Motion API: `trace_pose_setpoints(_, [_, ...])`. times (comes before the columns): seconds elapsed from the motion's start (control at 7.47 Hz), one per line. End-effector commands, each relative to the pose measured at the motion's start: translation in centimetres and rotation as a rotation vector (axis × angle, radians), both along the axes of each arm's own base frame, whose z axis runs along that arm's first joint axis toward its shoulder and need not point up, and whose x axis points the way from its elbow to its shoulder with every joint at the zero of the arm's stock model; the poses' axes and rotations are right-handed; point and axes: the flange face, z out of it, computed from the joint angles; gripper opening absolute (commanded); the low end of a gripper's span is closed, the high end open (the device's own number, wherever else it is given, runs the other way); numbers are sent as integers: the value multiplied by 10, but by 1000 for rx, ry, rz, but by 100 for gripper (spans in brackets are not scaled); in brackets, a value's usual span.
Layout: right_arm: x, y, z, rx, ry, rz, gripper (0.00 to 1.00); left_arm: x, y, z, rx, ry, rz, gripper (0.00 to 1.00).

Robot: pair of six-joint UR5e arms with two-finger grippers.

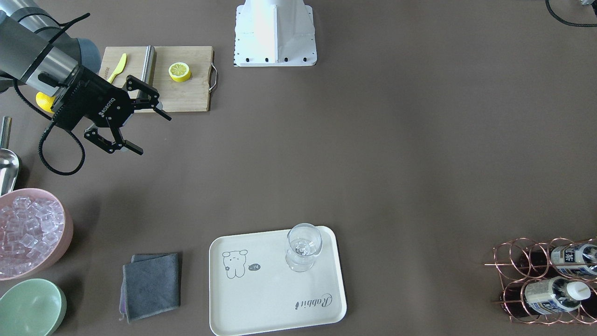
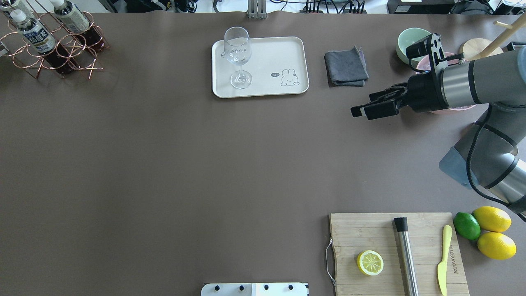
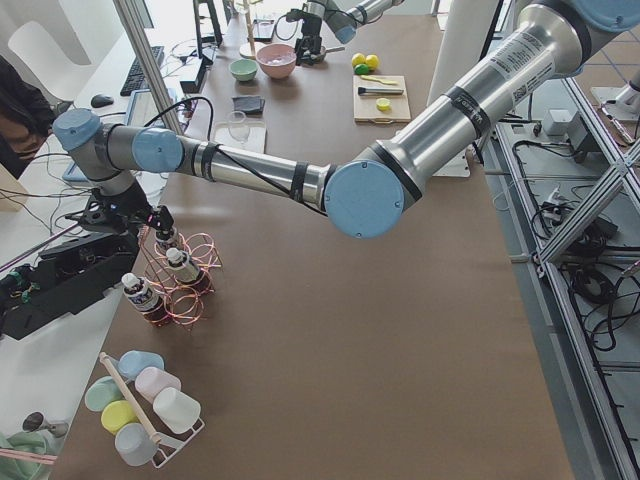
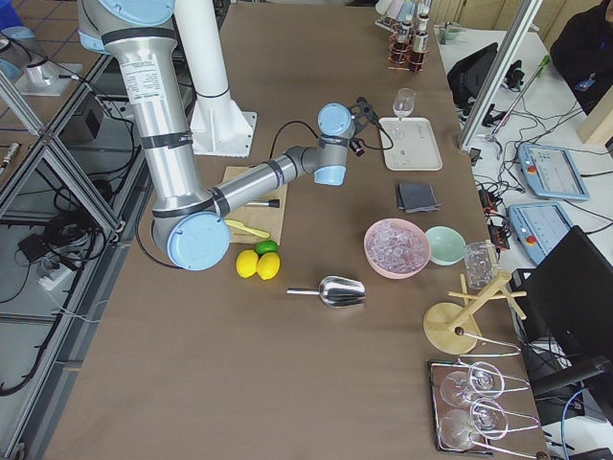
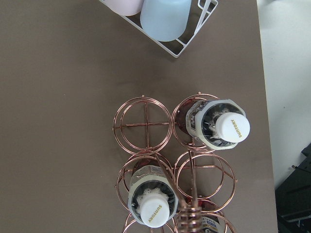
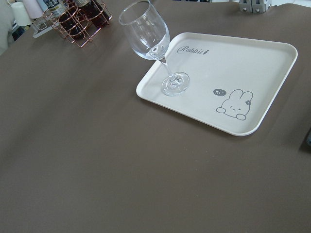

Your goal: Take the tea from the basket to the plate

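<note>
Three tea bottles stand in the copper wire basket [image 5: 146,124] at the table's far left corner [image 2: 61,53]. The left wrist view looks straight down on them: one white cap [image 5: 232,128], a second [image 5: 154,213], and a third half hidden behind the handle. My left gripper [image 3: 158,222] hovers over the basket, and I cannot tell if it is open. The cream plate [image 2: 271,53] holds a wine glass [image 2: 238,53]. My right gripper [image 1: 151,133] is open and empty, above the table right of the plate [image 2: 361,112].
A grey cloth [image 2: 346,68], a green bowl [image 2: 411,39] and a pink bowl of ice [image 1: 30,231] lie right of the plate. A cutting board [image 2: 394,255] holds a lemon half, a metal bar and a yellow knife. Lemons and a lime [image 2: 466,225] lie beside it.
</note>
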Motion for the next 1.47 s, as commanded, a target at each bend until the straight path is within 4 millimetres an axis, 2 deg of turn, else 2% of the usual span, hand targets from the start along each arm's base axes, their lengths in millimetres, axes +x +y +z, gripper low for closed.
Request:
trace_pose_setpoints(0.0, [2,5,-6,24,-24,5,100,1,2,9,22,3,-6,30])
trace_pose_setpoints(0.13, [1,4,-4,18,-21,5,100,3,2,9,18,5,-8,2])
trace_pose_setpoints(0.4, [0,6,-6,12,-25,-4,100,6,5,-2,61,9,5,0])
trace_pose_setpoints(0.54, [-2,6,-4,-6,-25,-4,100,0,19,-7,88,42,0,0])
trace_pose_setpoints(0.67, [-7,7,-3,-10,-24,-9,100,-7,56,0,116,90,-3,0])
trace_pose_setpoints(0.8, [-15,14,-3,-11,-25,-33,100,-13,77,-15,74,124,-13,0])
trace_pose_setpoints(0.94, [-14,15,-4,-9,-27,-36,100,-26,91,-46,-1,141,-37,0])
trace_pose_setpoints(1.07, [-14,15,-4,-7,-27,-36,100,-33,115,-90,2,141,-44,0])
trace_pose_setpoints(1.21, [-14,16,-5,-5,-29,-39,100,-35,160,-127,7,137,-45,0])
trace_pose_setpoints(1.34, [-14,16,-5,-5,-29,-41,100,-37,205,-156,19,136,-44,0])
